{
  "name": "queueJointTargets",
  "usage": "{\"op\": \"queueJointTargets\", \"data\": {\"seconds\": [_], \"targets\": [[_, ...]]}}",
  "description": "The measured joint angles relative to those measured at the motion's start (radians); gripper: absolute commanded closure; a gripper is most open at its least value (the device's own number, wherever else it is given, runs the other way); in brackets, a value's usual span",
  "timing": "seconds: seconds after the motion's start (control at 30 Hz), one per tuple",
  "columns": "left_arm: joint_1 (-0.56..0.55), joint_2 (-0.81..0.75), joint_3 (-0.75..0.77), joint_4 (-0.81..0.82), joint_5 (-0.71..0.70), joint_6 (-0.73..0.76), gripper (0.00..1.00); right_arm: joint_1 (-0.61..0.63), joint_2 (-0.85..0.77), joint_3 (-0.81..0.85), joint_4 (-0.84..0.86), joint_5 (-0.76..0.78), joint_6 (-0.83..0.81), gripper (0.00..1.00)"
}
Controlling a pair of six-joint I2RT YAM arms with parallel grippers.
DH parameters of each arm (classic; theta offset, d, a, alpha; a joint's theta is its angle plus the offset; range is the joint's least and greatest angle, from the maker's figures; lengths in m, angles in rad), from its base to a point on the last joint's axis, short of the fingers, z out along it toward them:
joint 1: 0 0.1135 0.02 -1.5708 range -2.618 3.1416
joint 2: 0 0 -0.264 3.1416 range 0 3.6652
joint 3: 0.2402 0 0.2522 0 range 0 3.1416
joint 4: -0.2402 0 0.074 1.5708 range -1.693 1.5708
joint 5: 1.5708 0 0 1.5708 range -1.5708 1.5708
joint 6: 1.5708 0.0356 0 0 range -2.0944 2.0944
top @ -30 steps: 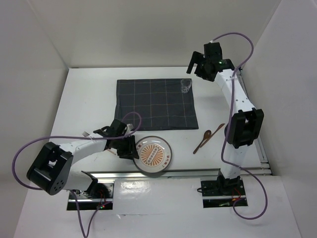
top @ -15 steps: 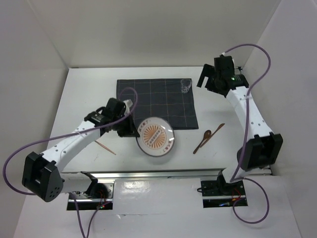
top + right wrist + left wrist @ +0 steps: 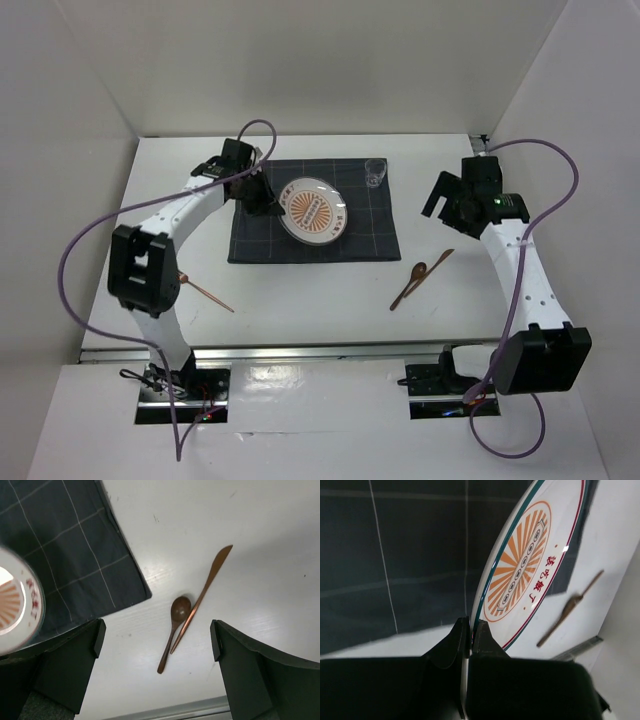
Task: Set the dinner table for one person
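Note:
My left gripper [image 3: 268, 200] is shut on the rim of a white plate [image 3: 313, 209] with an orange sunburst. It holds the plate over the dark grid-lined cloth [image 3: 370, 228] on the white dinner table [image 3: 300, 300]. I cannot tell whether the plate touches the cloth. In the left wrist view the fingers [image 3: 485, 635] pinch the plate's edge [image 3: 535, 555]. My right gripper [image 3: 445, 195] is open and empty, high above a wooden spoon [image 3: 174, 625] and a wooden knife [image 3: 202, 597], which lie side by side right of the cloth.
A clear glass [image 3: 375, 172] stands at the cloth's far right corner. A wooden fork [image 3: 208, 294] lies on the table at the front left. White walls enclose the table on three sides. A metal rail [image 3: 300, 350] runs along the near edge.
My left arm has carried the plate from the table's near edge up over the cloth. My right arm has moved from the glass to the right and nearer, above the spoon and knife.

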Motion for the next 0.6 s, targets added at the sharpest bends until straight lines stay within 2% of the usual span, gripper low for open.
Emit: {"op": "queueJointTargets", "data": {"seconds": [0.2,0.4,0.43,0.47,0.5,0.53,0.57,0.6], "targets": [[0.039,0.222,0.107,0.054,0.017,-0.024,1.00,-0.006,-0.052,-0.076,-0.031,-0.055,0.008,0.03],[0.040,0.306,0.148,0.101,0.023,-0.041,1.00,-0.006,-0.116,-0.240,-0.040,-0.170,0.058,0.17],[0.040,0.313,0.148,0.106,0.027,-0.043,0.96,0.002,-0.119,-0.260,-0.049,-0.179,0.068,0.17],[0.040,0.319,0.148,0.110,0.033,-0.046,0.80,0.008,-0.119,-0.269,-0.060,-0.184,0.079,0.18],[0.040,0.323,0.148,0.111,0.037,-0.047,0.72,0.015,-0.118,-0.274,-0.061,-0.188,0.090,0.18],[0.040,0.325,0.148,0.111,0.042,-0.046,0.58,0.021,-0.117,-0.274,-0.059,-0.193,0.105,0.18],[0.040,0.325,0.148,0.111,0.043,-0.040,0.58,0.023,-0.116,-0.273,-0.057,-0.196,0.114,0.18],[0.040,0.325,0.148,0.109,0.039,-0.040,0.45,0.024,-0.109,-0.273,-0.057,-0.201,0.132,0.20]]}}
